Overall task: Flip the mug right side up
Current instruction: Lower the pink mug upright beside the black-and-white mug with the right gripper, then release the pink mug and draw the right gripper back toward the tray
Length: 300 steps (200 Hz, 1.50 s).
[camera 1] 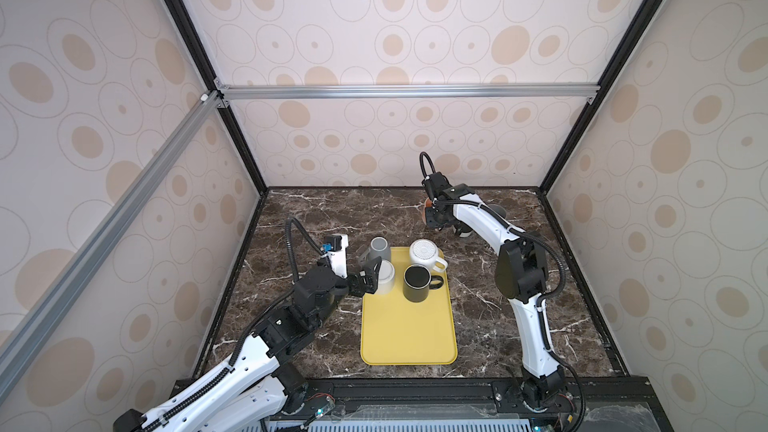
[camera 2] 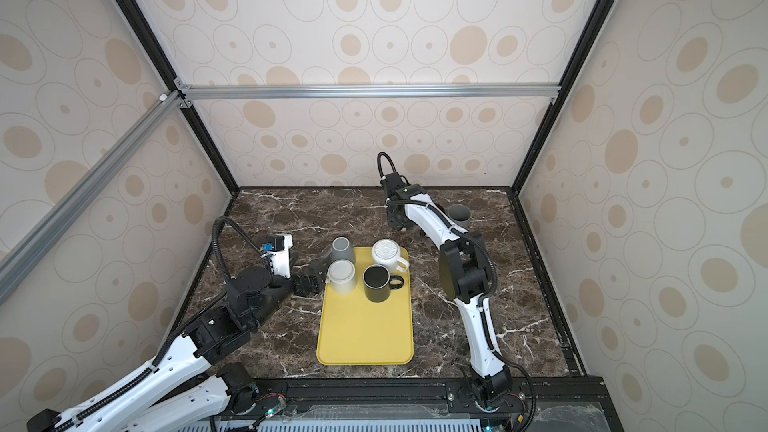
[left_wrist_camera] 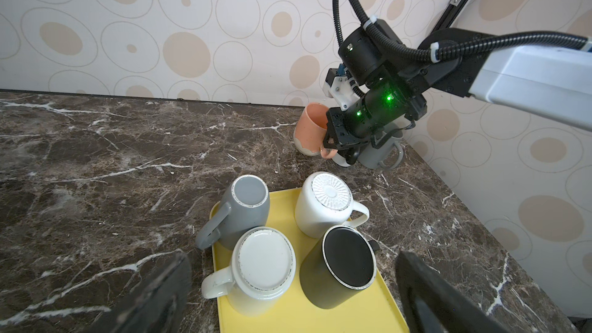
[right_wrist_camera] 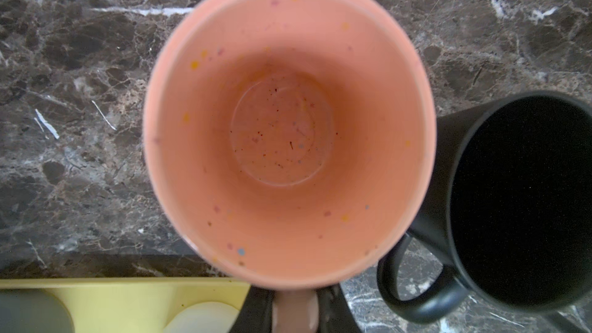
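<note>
right claw (right_wrist_camera: 294, 308): pinched together on the handle of the pink speckled ceramic mug (right_wrist_camera: 288, 123).
mug place: just ahead of the right claw, mouth up, near upright; contact with the brown marble tabletop (camera 1: 316, 218) unclear.
matte black ceramic mug (right_wrist_camera: 525, 200): upright, just beside the held mug.
left claw (camera 1: 370, 276): jaws wide apart, holding nothing.
white ceramic mug (left_wrist_camera: 262, 267): bottom-up, just ahead of the left claw.
yellow plastic tray (camera 1: 407, 338): under that white mug.
</note>
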Each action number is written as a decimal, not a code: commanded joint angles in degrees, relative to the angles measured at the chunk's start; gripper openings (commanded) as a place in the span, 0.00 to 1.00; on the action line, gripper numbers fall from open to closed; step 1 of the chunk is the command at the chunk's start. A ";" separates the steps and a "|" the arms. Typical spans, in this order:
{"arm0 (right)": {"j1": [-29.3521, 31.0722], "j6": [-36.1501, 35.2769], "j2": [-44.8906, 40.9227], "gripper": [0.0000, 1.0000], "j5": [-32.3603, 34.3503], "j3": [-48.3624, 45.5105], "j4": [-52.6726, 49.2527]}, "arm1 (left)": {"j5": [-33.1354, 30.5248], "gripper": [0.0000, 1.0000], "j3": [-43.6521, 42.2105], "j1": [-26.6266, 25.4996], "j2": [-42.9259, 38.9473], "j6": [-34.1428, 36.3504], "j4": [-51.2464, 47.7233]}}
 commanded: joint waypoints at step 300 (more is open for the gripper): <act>-0.75 -15.02 -35.67 0.40 -12.24 -31.85 11.78 | 3.06 1.00 -2.91 0.35 1.05 -1.23 3.27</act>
